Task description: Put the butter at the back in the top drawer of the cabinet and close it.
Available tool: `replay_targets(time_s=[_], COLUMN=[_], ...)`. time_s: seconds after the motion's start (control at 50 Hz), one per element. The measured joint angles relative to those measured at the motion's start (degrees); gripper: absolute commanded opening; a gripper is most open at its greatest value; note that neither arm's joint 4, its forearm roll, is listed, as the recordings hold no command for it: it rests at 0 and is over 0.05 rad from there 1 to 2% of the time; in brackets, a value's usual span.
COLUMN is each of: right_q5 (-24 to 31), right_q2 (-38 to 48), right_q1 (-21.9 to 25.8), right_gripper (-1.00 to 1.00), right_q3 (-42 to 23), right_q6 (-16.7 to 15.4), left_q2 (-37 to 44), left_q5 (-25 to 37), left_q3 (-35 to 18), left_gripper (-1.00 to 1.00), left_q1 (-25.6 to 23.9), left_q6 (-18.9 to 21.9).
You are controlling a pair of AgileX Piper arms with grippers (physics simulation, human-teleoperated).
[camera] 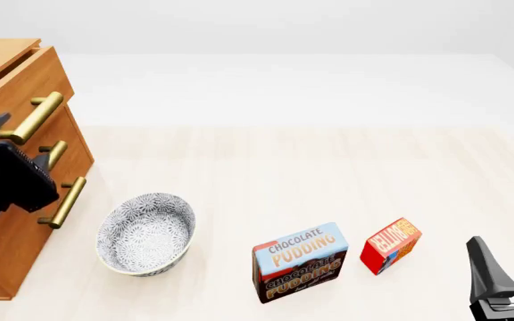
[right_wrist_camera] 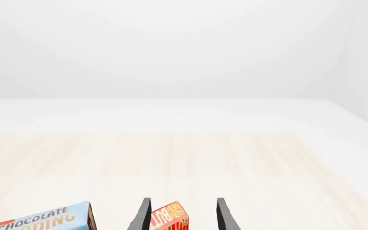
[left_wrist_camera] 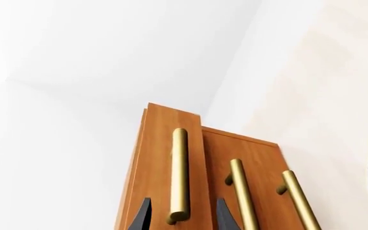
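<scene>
Front view puts the cabinet (camera: 11, 167) at the left edge of the worktop (camera: 284, 167), and everything else is best placed from it: the patterned bowl (camera: 145, 233) sits just beside its lower corner, the chocolate pudding box (camera: 300, 262) stands further right, and the butter (camera: 390, 245) stands beyond that, well apart from the cabinet and not yet lifted. The top drawer (camera: 16, 90) appears pulled out a little, since in the left wrist view its front (left_wrist_camera: 171, 163) stands proud of the two lower fronts. The left tool (left_wrist_camera: 182, 215) is spread open with its fingers either side of that drawer's brass handle (left_wrist_camera: 178, 175), not touching it, which I judge to be a lineup for pulling the drawer further open so the butter can go in. The right tool (right_wrist_camera: 182, 215) is also open and holds nothing; in the front view it is at the right front corner, well to the right of the butter, so it is not yet poised to pinch the box. Both lower drawers look shut.
</scene>
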Motion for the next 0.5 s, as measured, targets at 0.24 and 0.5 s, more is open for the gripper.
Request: replay_targets(time_s=[0.24, 0.5], right_q5=[0.0, 0.0], right_q2=[0.0, 0.0], right_q1=[0.0, 0.0], right_gripper=[1.00, 1.00], right_q3=[0.0, 0.0], right_q6=[0.0, 0.0], left_q2=[-0.4, -0.4], left_q5=[0.0, 0.0], left_q3=[-0.3, -0.3], left_gripper=[-1.00, -1.00], left_q1=[-0.7, -0.9], left_q6=[-0.4, -0.4])
